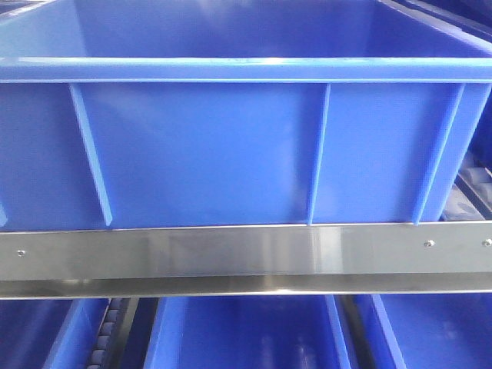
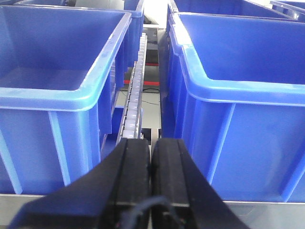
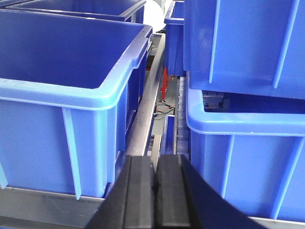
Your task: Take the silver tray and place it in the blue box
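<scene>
A large blue box (image 1: 207, 154) with vertical ribs and a thick rim fills the front view; its inside shows only as smooth blue walls. The silver tray is out of view in all three views. My left gripper (image 2: 151, 143) is shut with nothing between its black fingers and points at the gap between two blue crates, one on the left (image 2: 57, 90) and one on the right (image 2: 238, 109). My right gripper (image 3: 155, 160) is shut too, empty, and aims between a crate on the left (image 3: 66, 95) and stacked crates on the right (image 3: 248, 143).
A shiny metal shelf rail (image 1: 231, 257) runs under the box across the front view. More blue crates (image 1: 246, 330) sit on the level below. A white roller track (image 2: 136, 95) runs back between the crates in the left wrist view.
</scene>
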Tool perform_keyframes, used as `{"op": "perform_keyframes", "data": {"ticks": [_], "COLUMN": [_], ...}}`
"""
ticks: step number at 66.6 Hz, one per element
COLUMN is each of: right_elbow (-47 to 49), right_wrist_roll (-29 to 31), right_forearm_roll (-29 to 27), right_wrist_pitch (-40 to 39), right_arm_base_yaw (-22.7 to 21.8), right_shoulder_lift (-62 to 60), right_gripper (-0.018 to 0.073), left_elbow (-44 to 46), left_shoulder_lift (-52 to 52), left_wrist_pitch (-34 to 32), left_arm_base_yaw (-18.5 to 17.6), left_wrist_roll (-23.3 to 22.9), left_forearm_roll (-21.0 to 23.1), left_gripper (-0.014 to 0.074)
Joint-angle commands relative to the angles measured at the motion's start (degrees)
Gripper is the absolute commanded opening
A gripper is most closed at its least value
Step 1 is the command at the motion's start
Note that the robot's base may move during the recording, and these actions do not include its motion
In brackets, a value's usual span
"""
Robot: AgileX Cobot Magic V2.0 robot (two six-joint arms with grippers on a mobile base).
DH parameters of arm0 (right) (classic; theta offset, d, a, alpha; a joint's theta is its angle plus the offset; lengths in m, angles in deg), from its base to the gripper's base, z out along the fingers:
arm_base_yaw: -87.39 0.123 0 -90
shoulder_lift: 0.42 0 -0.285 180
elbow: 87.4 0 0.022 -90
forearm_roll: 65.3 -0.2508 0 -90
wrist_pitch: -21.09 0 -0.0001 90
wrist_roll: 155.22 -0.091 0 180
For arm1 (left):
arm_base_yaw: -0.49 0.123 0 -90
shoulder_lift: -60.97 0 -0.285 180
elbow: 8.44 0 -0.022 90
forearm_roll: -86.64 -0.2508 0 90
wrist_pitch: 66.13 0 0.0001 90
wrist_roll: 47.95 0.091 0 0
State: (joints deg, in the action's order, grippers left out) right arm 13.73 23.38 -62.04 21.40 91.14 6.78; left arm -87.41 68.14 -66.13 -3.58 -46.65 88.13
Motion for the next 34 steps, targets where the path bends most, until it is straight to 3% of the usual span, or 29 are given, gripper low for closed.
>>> {"op": "perform_keyframes", "data": {"ticks": [1, 34], "right_elbow": [1.1, 1.1], "right_wrist_roll": [0.8, 0.8], "right_forearm_roll": [0.1, 0.1], "right_wrist_pitch": [-4.8, -4.8], "right_arm_base_yaw": [-0.4, -0.4], "right_shoulder_lift": [-1.2, -1.2], "right_gripper": [0.0054, 0.0054], "left_elbow": [-1.0, -1.0], "left_shoulder_lift": [-1.0, -1.0], "left_wrist_pitch": [-5.4, -4.9], "left_arm_base_yaw": [0.1, 0.1], "left_wrist_roll": [0.2, 0.2], "left_forearm_roll": [-0.1, -0.1], "left_gripper": [-0.0006, -0.0006]}}
